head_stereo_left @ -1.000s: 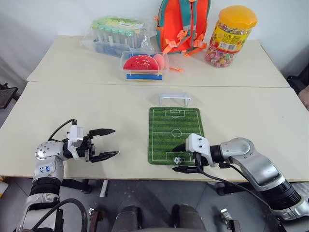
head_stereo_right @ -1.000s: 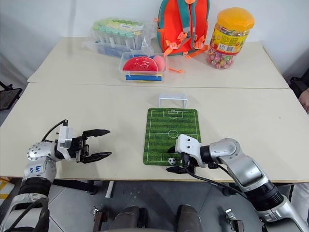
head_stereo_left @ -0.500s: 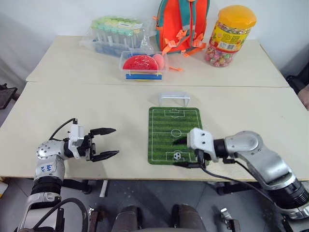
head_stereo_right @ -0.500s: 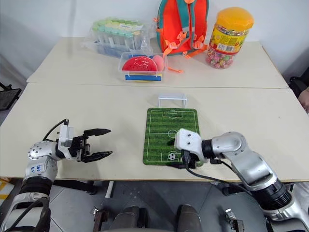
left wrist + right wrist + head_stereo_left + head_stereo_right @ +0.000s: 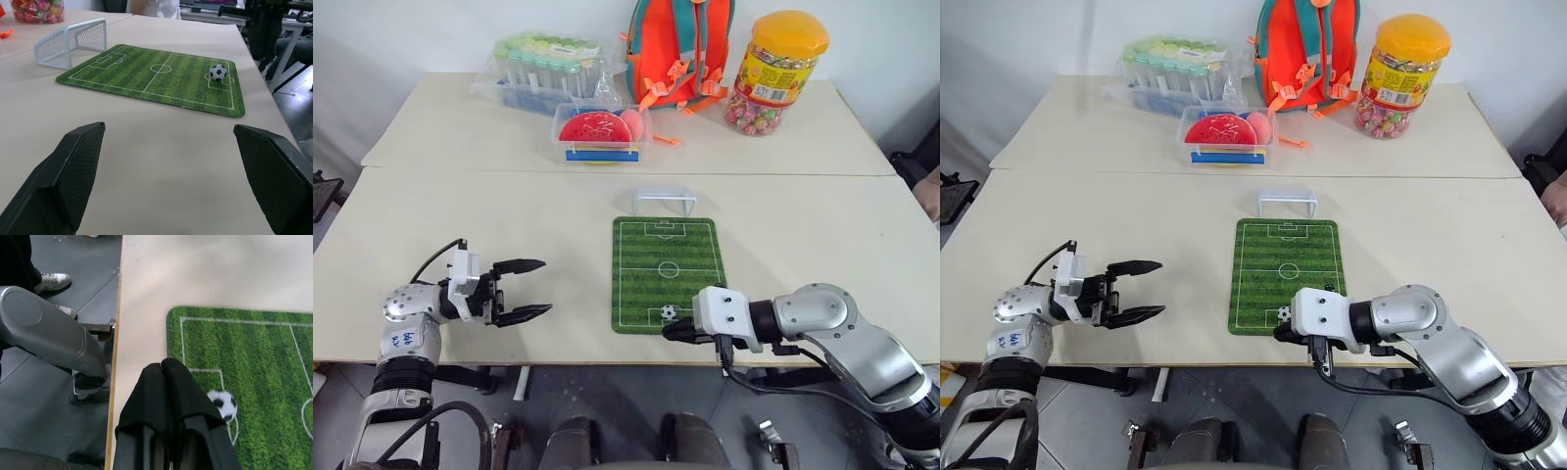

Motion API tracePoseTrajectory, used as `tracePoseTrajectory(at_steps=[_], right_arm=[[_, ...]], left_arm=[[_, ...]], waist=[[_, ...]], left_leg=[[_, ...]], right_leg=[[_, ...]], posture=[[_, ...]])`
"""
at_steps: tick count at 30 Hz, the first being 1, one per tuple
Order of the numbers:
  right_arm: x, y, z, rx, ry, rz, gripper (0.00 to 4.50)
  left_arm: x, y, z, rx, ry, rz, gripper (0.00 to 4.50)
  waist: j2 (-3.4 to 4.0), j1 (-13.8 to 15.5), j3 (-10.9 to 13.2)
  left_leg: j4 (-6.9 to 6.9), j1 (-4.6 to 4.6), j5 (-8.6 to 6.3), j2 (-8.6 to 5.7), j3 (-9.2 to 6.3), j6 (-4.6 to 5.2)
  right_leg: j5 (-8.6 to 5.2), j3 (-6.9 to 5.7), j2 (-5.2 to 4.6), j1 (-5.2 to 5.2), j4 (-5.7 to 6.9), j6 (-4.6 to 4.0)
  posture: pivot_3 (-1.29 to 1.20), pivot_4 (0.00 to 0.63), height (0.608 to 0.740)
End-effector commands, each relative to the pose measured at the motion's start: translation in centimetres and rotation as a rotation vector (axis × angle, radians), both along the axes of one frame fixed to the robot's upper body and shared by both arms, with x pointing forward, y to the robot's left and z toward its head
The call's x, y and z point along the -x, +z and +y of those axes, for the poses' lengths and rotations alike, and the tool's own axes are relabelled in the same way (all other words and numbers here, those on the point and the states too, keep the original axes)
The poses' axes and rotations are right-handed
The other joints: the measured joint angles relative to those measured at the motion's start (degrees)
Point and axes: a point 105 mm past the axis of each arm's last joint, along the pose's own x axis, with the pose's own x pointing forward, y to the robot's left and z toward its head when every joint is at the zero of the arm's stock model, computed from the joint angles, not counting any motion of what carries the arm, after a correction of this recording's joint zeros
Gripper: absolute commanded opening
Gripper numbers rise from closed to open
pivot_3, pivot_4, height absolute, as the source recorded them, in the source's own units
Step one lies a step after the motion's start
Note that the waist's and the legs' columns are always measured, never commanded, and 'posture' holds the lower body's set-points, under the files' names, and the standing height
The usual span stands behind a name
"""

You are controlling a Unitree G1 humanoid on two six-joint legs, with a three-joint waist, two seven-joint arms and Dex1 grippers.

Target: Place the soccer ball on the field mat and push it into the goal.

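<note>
Ball [image 5: 222, 404] on mat [image 5: 254, 357] just beside clenched, empty right hand [image 5: 164, 374]; left hand [image 5: 530, 290] spread wide, empty.

A robot test room or lab: plain white wall [image 5: 411, 39], two bare tabletops [image 5: 460, 225] with staged props, grey floor [image 5: 54, 264], desks with equipment behind.

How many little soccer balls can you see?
1. The soccer ball sits on the field mat at its near end, the end away from the goal, right beside the right claw. More could be hidden inside the backpack.
</note>
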Motion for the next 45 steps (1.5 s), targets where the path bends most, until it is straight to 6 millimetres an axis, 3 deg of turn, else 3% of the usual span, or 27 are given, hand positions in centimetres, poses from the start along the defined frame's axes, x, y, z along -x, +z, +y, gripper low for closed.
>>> tracePoseTrajectory(at_steps=[1, 7, 11, 14, 16, 18, 21, 23, 25, 31, 36, 40, 45], right_arm=[[-0.4, -0.2, 0.7, -0.015, 0.039, -0.014, 0.03], [-2.8, -0.7, 0.5, -0.025, 0.005, -0.026, 0.03], [-5.9, -0.5, -1.5, 0.028, -0.076, -0.102, 0.03], [-10.2, 3.1, -3.4, 0.014, -0.21, -0.263, 0.03], [-12.6, 6.7, -4.6, -0.024, -0.294, -0.392, 0.03], [-14.0, 10.2, -5.5, -0.086, -0.357, -0.496, 0.03], [-14.5, 12.8, -6.4, -0.134, -0.396, -0.566, 0.03], [-14.3, 15.0, -8.3, -0.178, -0.463, -0.617, 0.03], [-14.1, 15.1, -9.9, -0.167, -0.514, -0.614, 0.03], [-12.0, 13.1, -13.0, -0.122, -0.586, -0.554, 0.03], [-8.2, 9.9, -15.0, -0.179, -0.605, -0.372, 0.03], [-4.9, 6.7, -17.1, -0.218, -0.625, -0.22, 1.23], [-0.5, 3.3, -18.4, -0.257, -0.576, -0.086, 3.01]], left_arm=[[1.3, 0.4, 0.0, -0.009, -0.104, -0.017, 4.5], [1.6, 0.3, -0.2, -0.005, -0.097, -0.02, 4.5], [1.3, 0.3, -0.2, -0.007, -0.085, -0.026, 4.5], [0.7, 0.5, -0.5, -0.006, -0.08, -0.037, 4.5], [0.3, 0.7, -0.7, -0.003, -0.078, -0.047, 4.5], [0.0, 0.9, -0.9, 0.001, -0.077, -0.054, 4.5], [-0.3, 0.9, -1.0, 0.004, -0.079, -0.058, 4.5], [-0.5, 0.8, -1.3, 0.008, -0.084, -0.061, 4.5], [-0.7, 0.7, -1.5, 0.01, -0.085, -0.062, 4.5], [-1.4, 1.0, -1.7, 0.028, -0.076, -0.053, 4.5], [-2.3, 1.9, -1.1, 0.087, 0.006, -0.029, 4.5], [-2.9, 1.9, -0.1, 0.09, 0.097, 0.014, 4.5], [-3.4, 2.5, 1.1, 0.075, 0.191, 0.024, 4.5]], waist=[[0.0, 0.0, 0.0], [-0.01, 0.0, 0.0], [-0.01, 0.1, 0.0], [0.01, -0.1, 0.0], [0.03, -0.4, 0.1], [0.03, -0.7, 0.1], [0.03, -1.1, 0.1], [0.03, -1.1, 0.1], [0.03, -0.9, 0.1], [0.03, -0.9, 0.1], [0.03, -0.8, 0.1], [0.01, -0.7, 0.1], [-0.01, -0.4, 0.1]], left_leg=[[0.0, 0.0, 0.0, -0.01, 0.0, 0.0], [0.01, 0.0, 0.0, -0.02, 0.01, 0.0], [0.02, -0.01, 0.0, -0.03, 0.02, 0.0], [0.02, -0.01, 0.0, -0.02, 0.03, 0.0], [0.06, -0.01, 0.0, -0.03, 0.09, 0.0], [0.05, -0.02, 0.01, -0.01, 0.05, -0.01], [-0.08, -0.02, 0.01, 0.0, -0.02, -0.02], [-0.13, -0.02, 0.0, -0.01, -0.03, -0.02], [-0.15, -0.11, -0.01, -0.07, -0.01, -0.01], [-0.09, -0.19, -0.01, -0.08, 0.0, 0.0], [-0.05, -0.16, -0.01, -0.06, -0.04, 0.0], [-0.02, -0.1, -0.01, -0.07, -0.02, 0.01], [-0.02, 0.01, -0.02, -0.06, 0.0, 0.02]], right_leg=[[0.0, 0.01, -0.01, 0.0, -0.01, 0.0], [0.0, 0.02, -0.01, 0.0, 0.0, 0.0], [0.0, 0.03, -0.02, 0.0, -0.01, 0.0], [0.0, 0.02, -0.02, -0.01, 0.01, 0.0], [0.0, 0.07, -0.02, -0.02, 0.02, 0.0], [0.0, 0.05, -0.02, -0.03, 0.04, 0.0], [0.0, -0.03, -0.01, -0.05, 0.04, 0.0], [0.0, -0.08, 0.01, -0.05, 0.03, 0.0], [0.0, -0.09, -0.01, -0.08, 0.02, 0.0], [0.0, -0.18, -0.03, -0.04, 0.0, 0.0], [0.0, -0.08, -0.03, -0.05, -0.02, 0.01], [0.01, 0.02, -0.02, 0.0, -0.05, 0.04], [0.01, 0.09, -0.01, 0.08, -0.06, 0.04]], posture=[[0.0, 0.15, 0.74], [0.0, 0.15, 0.74], [0.0, 0.15, 0.74], [0.0, 0.15, 0.74], [0.0, 0.15, 0.74], [0.0, 0.15, 0.74], [0.0, 0.15, 0.74], [0.0, 0.15, 0.74], [0.0, 0.15, 0.74], [0.0, 0.15, 0.74], [0.0, 0.15, 0.74], [0.0, 0.15, 0.74], [0.0, 0.15, 0.74]])
